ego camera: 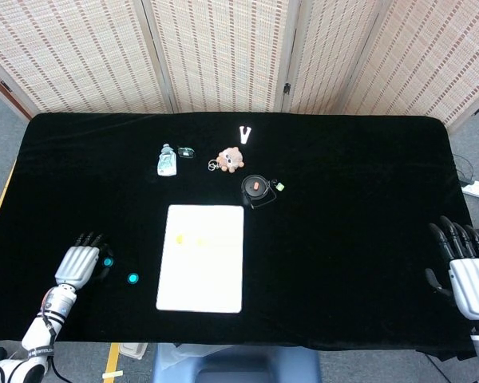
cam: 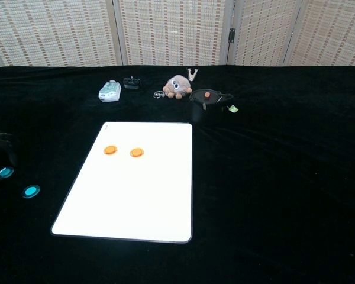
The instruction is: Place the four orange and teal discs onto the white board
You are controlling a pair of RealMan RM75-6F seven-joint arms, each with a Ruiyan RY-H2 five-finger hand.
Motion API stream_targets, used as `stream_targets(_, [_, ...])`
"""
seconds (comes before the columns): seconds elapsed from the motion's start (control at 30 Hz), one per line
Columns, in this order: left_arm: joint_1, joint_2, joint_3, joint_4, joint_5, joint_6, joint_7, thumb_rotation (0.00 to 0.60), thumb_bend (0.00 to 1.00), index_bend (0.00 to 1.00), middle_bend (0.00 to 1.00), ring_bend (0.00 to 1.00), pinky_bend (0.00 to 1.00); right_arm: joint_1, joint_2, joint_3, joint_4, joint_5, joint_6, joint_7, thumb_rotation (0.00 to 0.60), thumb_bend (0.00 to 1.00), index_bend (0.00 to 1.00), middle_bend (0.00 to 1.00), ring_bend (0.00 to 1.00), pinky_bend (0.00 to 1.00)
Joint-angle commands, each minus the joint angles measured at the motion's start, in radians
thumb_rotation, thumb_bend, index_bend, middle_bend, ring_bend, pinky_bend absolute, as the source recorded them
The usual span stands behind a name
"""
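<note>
Two orange discs [cam: 123,151] lie on the white board [cam: 136,201]; the left hand [ego camera: 78,263], fingers apart, touches one teal disc [ego camera: 108,262].

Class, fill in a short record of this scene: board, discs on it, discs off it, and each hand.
board: white board, flat on the black table
discs on board: two orange discs
discs off board: two teal discs, left of the board
left hand: at the farther teal disc, grip unclear
right hand: empty, fingers apart, at table's right edge
</note>
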Motion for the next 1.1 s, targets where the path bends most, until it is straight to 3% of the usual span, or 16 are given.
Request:
stream_targets(0.03, [0.003,-0.003,-0.003,0.001,0.002,-0.002,-0.002,0.600,0.44,0.42,0.16,0.03,0.00,0.001,0.000,0.001,-0.001,-0.001,-0.001,-0.001,0.600,0.43,0.00,0.00,0.00,0.00])
stream_targets(0.73, [0.016,-0.029,-0.027,0.046,0.039,0.000,-0.015,0.600,0.45,0.53,0.16,0.05,0.00,0.000,0.004,0.002,-0.013,-0.003,0.004,-0.011,0.600,0.43,0.00,0.00,0.00,0.00])
stream_targets(1.1, [-0.022,0.039,-0.053,-0.089,0.119,0.022,-0.024,0.600,0.45,0.52,0.16,0.05,0.00,-0.001,0.005,0.002,-0.019,-0.003,0.007,-0.018,0.600,0.43,0.00,0.00,0.00,0.00])
